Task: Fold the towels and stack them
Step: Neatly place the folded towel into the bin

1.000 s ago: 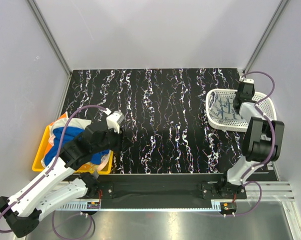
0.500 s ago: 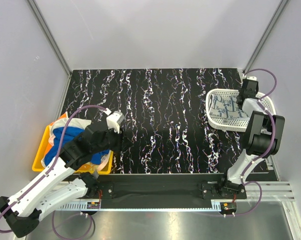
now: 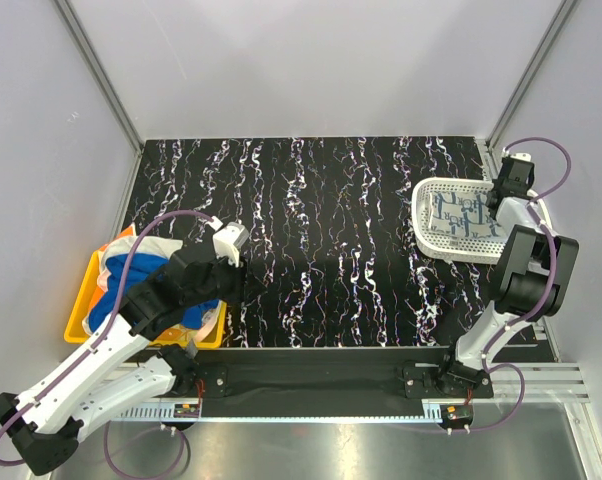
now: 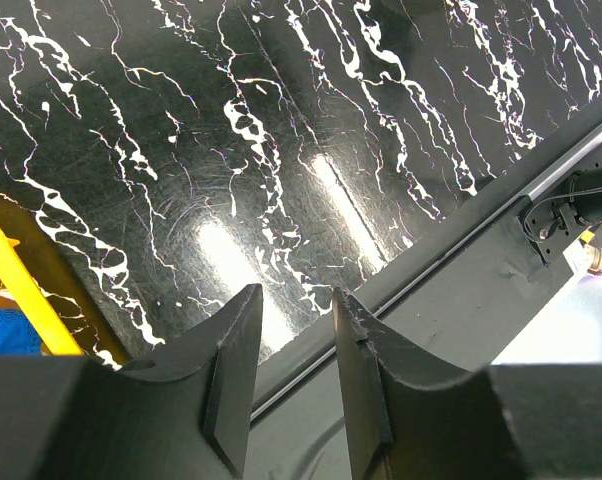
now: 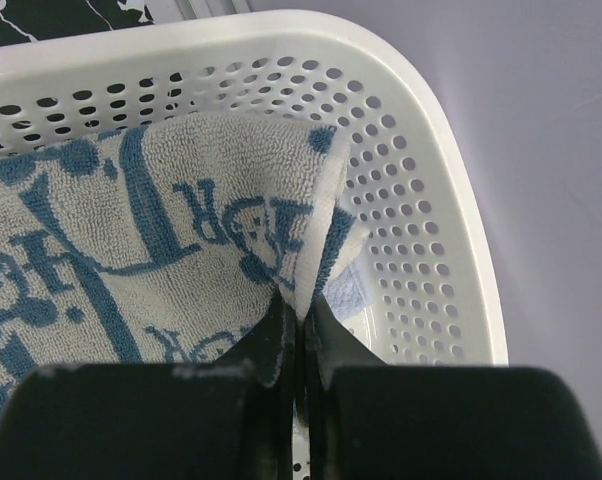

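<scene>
Right tool point(image 5: 299, 310) clamps corner of blue-patterned white towel point(image 5: 131, 240) in perforated white plastic basket point(image 5: 421, 250), best laid flat before release; left tool point(image 4: 296, 300) apart.

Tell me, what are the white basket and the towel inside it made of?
The basket looks like hard, smooth white plastic: its wall is a bit shiny and full of neat round holes. The towel looks like soft terry cloth: tiny fuzzy loops cover it, white with a blue pattern.
</scene>
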`<state>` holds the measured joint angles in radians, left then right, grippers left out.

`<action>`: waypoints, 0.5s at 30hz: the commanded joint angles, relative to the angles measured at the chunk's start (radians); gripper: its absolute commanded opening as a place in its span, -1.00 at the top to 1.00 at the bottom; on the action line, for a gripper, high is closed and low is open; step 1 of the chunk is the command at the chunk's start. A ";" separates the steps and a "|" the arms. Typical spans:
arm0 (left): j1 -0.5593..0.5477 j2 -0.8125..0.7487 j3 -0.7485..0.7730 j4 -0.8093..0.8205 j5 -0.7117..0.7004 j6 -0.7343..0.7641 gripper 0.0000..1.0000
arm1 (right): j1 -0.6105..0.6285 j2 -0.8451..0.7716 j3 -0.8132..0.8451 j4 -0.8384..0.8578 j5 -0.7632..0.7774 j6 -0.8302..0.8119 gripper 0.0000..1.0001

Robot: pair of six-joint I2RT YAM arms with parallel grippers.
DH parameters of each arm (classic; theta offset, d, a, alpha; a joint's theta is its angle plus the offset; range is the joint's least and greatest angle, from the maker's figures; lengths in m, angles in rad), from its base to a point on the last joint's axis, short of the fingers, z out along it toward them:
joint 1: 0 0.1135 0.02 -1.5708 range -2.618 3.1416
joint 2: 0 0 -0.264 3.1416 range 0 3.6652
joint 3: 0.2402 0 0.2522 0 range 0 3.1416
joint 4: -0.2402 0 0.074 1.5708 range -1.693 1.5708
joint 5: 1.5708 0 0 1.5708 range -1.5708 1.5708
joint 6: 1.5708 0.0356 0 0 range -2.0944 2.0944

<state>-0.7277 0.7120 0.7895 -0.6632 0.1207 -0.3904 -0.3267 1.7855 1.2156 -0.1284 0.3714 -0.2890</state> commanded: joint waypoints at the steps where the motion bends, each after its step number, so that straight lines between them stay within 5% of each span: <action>1: -0.006 -0.016 -0.010 0.030 0.023 0.015 0.21 | -0.005 -0.032 0.035 0.004 -0.011 0.010 0.99; 5: -0.004 -0.006 -0.009 0.031 0.033 0.018 0.21 | -0.005 -0.003 0.051 -0.028 -0.008 0.066 0.56; 8: -0.006 -0.005 -0.009 0.030 0.020 0.015 0.20 | -0.006 -0.012 0.033 -0.022 0.047 0.134 -0.10; 9: -0.006 -0.002 -0.009 0.030 0.014 0.015 0.20 | -0.006 -0.029 0.032 -0.023 0.066 0.169 -0.44; 10: -0.006 0.000 -0.009 0.027 0.011 0.013 0.20 | -0.005 -0.037 0.036 -0.033 0.072 0.192 -0.99; 15: -0.006 0.024 0.004 0.017 -0.035 0.005 0.19 | -0.005 -0.132 0.079 -0.152 0.080 0.410 -0.99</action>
<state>-0.7277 0.7227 0.7822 -0.6628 0.1173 -0.3893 -0.3283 1.7641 1.2247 -0.2222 0.4126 -0.0647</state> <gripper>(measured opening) 0.400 0.993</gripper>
